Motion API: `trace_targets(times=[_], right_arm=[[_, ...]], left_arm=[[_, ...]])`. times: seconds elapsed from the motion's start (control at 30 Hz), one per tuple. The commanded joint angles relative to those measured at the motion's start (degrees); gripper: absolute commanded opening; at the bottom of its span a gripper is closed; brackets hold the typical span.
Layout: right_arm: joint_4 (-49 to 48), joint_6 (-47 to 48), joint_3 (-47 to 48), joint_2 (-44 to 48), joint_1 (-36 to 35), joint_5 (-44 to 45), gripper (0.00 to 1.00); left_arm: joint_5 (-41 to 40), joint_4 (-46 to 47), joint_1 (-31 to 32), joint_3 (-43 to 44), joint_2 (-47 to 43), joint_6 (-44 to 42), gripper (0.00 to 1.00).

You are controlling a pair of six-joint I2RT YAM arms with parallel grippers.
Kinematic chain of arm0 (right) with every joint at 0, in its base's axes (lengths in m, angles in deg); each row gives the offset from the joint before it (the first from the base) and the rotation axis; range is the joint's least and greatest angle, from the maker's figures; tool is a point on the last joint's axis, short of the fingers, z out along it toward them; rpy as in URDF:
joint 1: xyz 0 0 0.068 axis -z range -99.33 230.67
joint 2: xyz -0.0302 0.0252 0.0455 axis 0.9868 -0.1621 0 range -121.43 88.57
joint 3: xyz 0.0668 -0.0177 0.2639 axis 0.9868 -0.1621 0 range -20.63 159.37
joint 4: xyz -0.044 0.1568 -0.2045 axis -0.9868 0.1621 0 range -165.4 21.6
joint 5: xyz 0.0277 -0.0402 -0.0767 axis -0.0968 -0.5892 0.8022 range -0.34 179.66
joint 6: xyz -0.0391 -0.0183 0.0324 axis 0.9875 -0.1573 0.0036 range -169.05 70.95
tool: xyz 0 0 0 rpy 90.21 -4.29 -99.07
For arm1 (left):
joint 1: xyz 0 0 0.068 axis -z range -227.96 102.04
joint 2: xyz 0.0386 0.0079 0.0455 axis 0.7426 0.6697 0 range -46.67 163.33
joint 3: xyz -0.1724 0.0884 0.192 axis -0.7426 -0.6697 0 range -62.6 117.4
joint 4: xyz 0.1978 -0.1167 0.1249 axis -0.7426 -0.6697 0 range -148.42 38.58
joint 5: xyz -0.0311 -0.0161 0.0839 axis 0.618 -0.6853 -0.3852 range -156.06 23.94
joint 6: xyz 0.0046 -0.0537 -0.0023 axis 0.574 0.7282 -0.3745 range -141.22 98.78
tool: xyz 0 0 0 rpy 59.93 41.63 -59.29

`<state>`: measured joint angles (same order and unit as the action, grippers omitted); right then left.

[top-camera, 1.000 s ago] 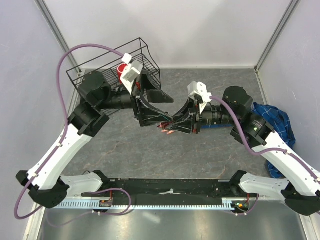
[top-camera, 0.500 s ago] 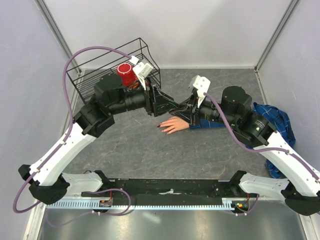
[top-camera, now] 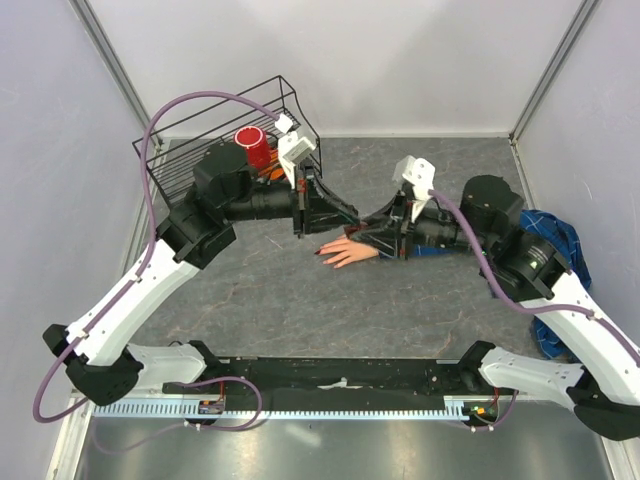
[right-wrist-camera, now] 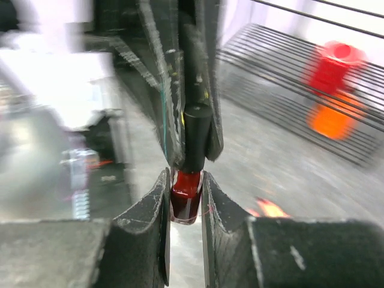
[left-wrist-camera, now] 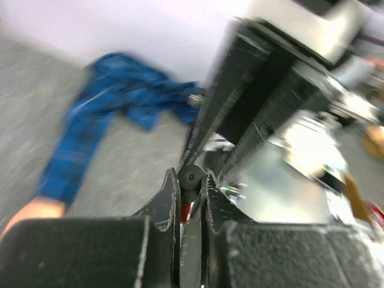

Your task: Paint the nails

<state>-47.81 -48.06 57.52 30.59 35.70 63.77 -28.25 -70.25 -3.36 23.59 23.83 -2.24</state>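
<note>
Your right jaws clamp the polish bottle point(right-wrist-camera: 185, 198), your left jaws its cap point(left-wrist-camera: 191, 175); the nails point(top-camera: 322, 252) lie on the surface point(top-camera: 260, 290) beneath them. You're likely recapping: next, open the left jaws and leave the cap on.

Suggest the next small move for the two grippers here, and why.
Probably: left gripper finishes its twist and lets go of the black cap while right gripper holds the red polish bottle steady. Both are clamped on it by the fake hand, with the cap seemingly seated, so no brush is free for painting.
</note>
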Motion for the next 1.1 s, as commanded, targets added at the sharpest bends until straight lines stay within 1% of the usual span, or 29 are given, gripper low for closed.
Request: trace_targets(times=[0.0, 0.03, 0.07, 0.1, 0.13, 0.17, 0.2, 0.23, 0.27, 0.3, 0.33, 0.37, 0.43, 0.47, 0.5, 0.57, 0.67, 0.7, 0.77, 0.87, 0.9, 0.93, 1.0, 1.07], right_arm=[[-13.5, -5.1, -1.7, 0.0, -1.4, -33.3, 0.0], [-13.7, -6.3, -1.9, 0.1, -1.4, -33.4, 0.0], [-13.5, -6.4, -2.2, 1.0, -1.4, -29.9, 0.0], [-13.2, -6.1, -2.6, 1.7, -1.4, -27.0, 0.0], [-12.6, -4.7, -2.8, 2.2, -1.5, -24.8, 0.0], [-11.9, -4.0, -2.8, 2.7, -1.4, -23.3, 0.0], [-10.1, -3.5, -2.6, 2.7, -1.3, -19.1, 0.0], [-9.1, -2.4, -1.9, 2.4, -1.4, -17.1, 0.0], [-7.0, -1.8, -1.3, 1.8, -1.4, -14.9, 0.0], [-5.9, -1.4, -0.9, 1.4, -1.3, -11.4, 0.0], [-5.1, -1.4, -0.3, 0.8, -1.4, -9.2, 0.0], [-3.9, 0.5, -0.1, 0.4, -1.4, -7.4, 0.0], [-3.1, 1.3, 0.2, -0.3, -1.4, -2.6, 0.0], [-2.9, 1.8, 0.2, -0.4, -1.4, -1.4, 0.0], [-2.8, 2.0, 0.2, -0.6, -1.4, -0.1, 0.0], [-2.8, 2.2, 0.2, -1.0, -1.4, 2.5, 0.0], [-2.9, 2.3, 0.3, -1.4, -1.5, 4.6, 0.0], [-3.0, 2.4, 0.3, -1.5, -1.5, 4.8, 0.0], [-3.1, 2.4, 0.2, -1.5, -1.5, 4.9, 0.0], [-3.2, 2.5, 0.2, -1.8, -1.5, 5.8, 0.0], [-3.2, 2.5, 0.1, -1.9, -1.5, 5.9, 0.0], [-3.2, 2.5, 0.2, -2.0, -1.5, 6.2, 0.0], [-3.2, 2.5, 0.2, -2.1, -1.5, 6.4, 0.0], [-3.2, 2.5, 0.3, -2.4, -1.5, 6.1, 0.0]], left_arm=[[29.0, 22.8, -1.8, -4.5, -0.4, 9.1, 0.02], [28.6, 21.8, -2.1, -3.8, -0.5, 8.4, 0.02], [26.1, 16.9, -2.4, -2.8, -0.4, 5.4, 0.02], [24.8, 13.9, -2.6, -0.5, -0.2, 4.1, 0.02], [23.3, 11.6, -2.8, 0.5, 0.4, 3.0, 0.14], [19.7, 9.4, -3.0, 1.6, 0.7, 1.2, 0.26], [17.7, 4.5, -3.0, 3.7, 0.9, 0.1, 0.36], [15.8, 2.9, -3.0, 4.4, 1.0, -0.5, 0.52], [12.2, 1.4, -3.0, 4.9, 0.6, -1.2, 0.57], [10.5, -0.4, -2.9, 5.6, 0.2, -1.2, 0.76], [8.6, -1.5, -3.0, 5.8, -0.2, -1.1, 0.83], [5.0, -2.2, -2.9, 5.9, -1.0, -1.1, 0.86], [1.7, -4.5, -3.0, 6.4, -1.5, -0.4, 0.86], [-0.8, -5.2, -2.9, 6.4, -1.6, -0.1, 0.84], [-1.7, -6.1, -2.9, 6.8, -1.5, 0.0, 0.81], [-4.1, -8.6, -2.9, 7.3, -1.2, 0.1, 0.77], [-5.8, -10.8, -2.9, 7.9, -0.5, -0.2, 0.7], [-5.9, -11.1, -2.9, 8.1, -0.1, -0.3, 0.67], [-6.0, -11.7, -2.7, 8.1, 0.2, -0.6, 0.66], [-6.0, -12.7, -2.2, 8.6, 1.0, -1.7, 0.61], [-5.9, -13.2, -2.0, 9.3, 1.3, -2.0, 0.55], [-6.0, -13.8, -1.7, 9.8, 1.9, -3.1, 0.52], [-5.7, -15.4, -1.2, 10.9, 2.5, -3.8, 0.5], [-5.4, -16.1, -0.6, 11.2, 3.0, -4.6, 0.49]])
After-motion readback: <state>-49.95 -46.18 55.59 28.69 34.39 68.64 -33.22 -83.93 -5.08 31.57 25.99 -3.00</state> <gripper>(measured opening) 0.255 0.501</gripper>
